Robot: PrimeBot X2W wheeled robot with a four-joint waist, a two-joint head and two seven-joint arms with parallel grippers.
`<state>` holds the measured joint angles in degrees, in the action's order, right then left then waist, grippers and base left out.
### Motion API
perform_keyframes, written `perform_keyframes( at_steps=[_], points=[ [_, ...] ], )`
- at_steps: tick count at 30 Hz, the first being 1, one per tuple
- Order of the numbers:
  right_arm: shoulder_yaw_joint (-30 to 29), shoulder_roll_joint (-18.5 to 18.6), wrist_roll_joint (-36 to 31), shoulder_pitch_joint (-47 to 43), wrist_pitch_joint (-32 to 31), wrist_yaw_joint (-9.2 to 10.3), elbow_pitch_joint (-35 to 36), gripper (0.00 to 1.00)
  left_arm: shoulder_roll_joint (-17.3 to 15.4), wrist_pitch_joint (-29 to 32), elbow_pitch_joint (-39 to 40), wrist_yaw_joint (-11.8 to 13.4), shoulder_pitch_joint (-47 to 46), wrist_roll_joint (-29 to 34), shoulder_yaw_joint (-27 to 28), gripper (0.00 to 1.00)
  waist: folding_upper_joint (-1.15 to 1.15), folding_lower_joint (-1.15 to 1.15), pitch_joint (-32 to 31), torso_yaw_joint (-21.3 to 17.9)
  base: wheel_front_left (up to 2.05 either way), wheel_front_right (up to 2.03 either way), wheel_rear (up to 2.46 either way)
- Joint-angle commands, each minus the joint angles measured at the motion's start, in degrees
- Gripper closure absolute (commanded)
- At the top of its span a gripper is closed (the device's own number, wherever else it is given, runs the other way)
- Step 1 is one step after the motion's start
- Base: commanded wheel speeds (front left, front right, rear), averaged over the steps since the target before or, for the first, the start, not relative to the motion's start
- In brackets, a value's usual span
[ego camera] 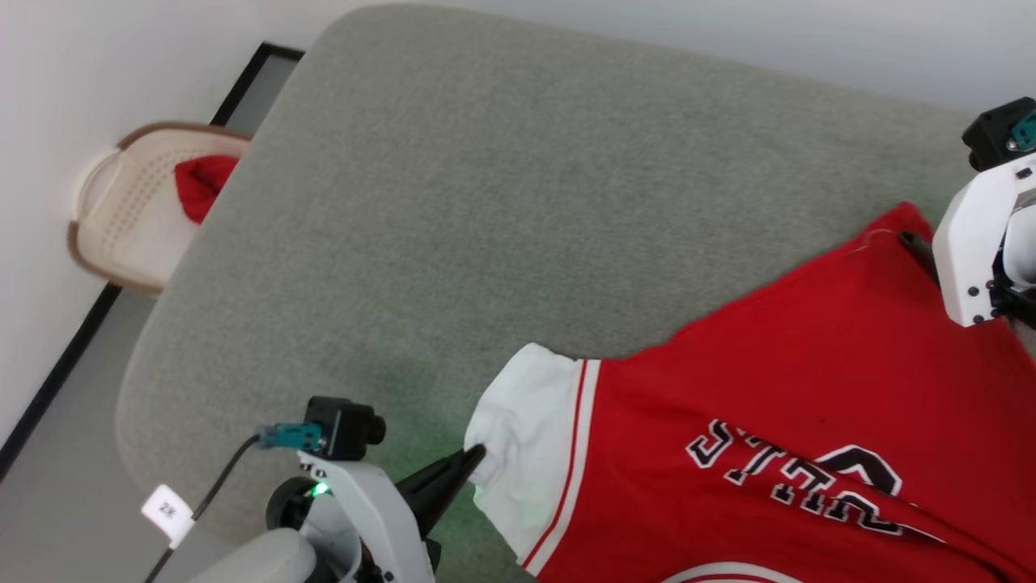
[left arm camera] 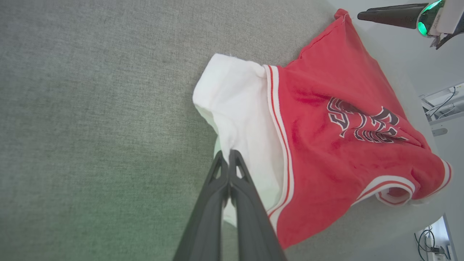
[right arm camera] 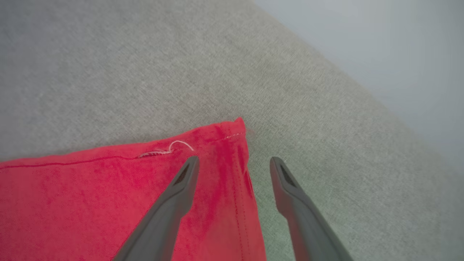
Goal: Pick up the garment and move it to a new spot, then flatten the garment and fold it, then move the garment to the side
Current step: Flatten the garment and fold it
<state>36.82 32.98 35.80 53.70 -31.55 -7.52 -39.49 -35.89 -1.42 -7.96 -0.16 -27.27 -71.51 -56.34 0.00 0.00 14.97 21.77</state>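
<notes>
Garment (ego camera: 793, 389), red with a white sleeve (ego camera: 526, 437), lies print-up on the grey counter (ego camera: 486, 202), toward 4 o'clock in the head view. Left pincer (ego camera: 476, 453), at 6 o'clock, is fully closed, tips touching the sleeve's edge; whether cloth is pinched I cannot tell. Right pincer (right arm camera: 233, 163), at 3 o'clock, gapes wide, empty, straddling the red hem corner (right arm camera: 235, 127).

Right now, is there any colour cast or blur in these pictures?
Head view: green glow from the wrist light tints the grey surface beside the garment. Left wrist view: the same green cast, lower left; sharp. Right wrist view: soft, slightly blurred throughout.
</notes>
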Motion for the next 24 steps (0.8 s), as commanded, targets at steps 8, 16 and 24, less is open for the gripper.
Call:
perform_keyframes(
  at_steps=[8,16,24],
  points=[
    [6.3,-0.5,5.4,4.0,-3.6,0.04,-8.6,0.00,2.6,0.4,-2.6,-2.4,-2.2,0.5,-0.7,1.00,0.00,0.00,3.0,3.5,0.00,0.00,0.00],
    [11.7,-0.4,9.1,5.2,-13.0,0.05,-14.7,1.00,3.8,0.3,-5.0,-3.6,-3.1,0.5,-0.9,1.00,0.00,0.00,3.8,4.1,0.00,0.00,0.00],
    [11.7,-2.6,10.9,9.2,-13.0,0.06,-18.1,1.00,3.0,1.3,-6.4,-4.4,-3.8,-0.3,-0.7,1.00,0.00,0.00,1.9,2.3,0.00,0.00,0.00]
  ],
)
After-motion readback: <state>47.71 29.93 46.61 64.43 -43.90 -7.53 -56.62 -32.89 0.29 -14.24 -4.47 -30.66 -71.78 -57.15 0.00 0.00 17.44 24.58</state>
